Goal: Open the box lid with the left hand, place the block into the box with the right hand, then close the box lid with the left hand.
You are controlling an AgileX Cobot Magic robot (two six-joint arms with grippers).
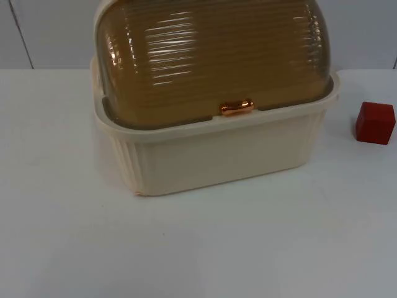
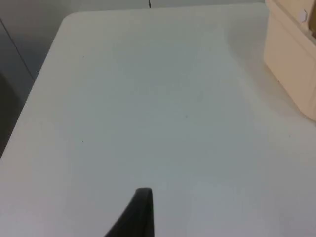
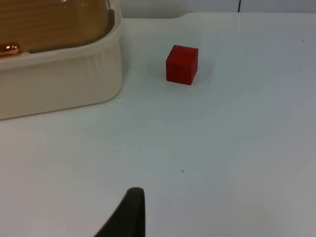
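Top view: the box (image 1: 211,149) is sitting on the white surface (image 1: 198,248) with its amber lid (image 1: 211,56) closed down, the copper handle (image 1: 237,108) facing forward at the lid's lower edge. The red block (image 1: 375,123) is resting apart from the box, off its right-hand end.

Left wrist view: the left gripper (image 2: 140,212) is hovering over bare surface, with the box's cream wall standing well off to one side. Whether its fingers are apart cannot be told. The handle is not visible here.

Right wrist view: the right gripper (image 3: 131,212) is waiting back from the block, which is lying ahead just beside the box corner; finger state cannot be told. The lid must be opened first, so the left arm's approach to the handle is governing.
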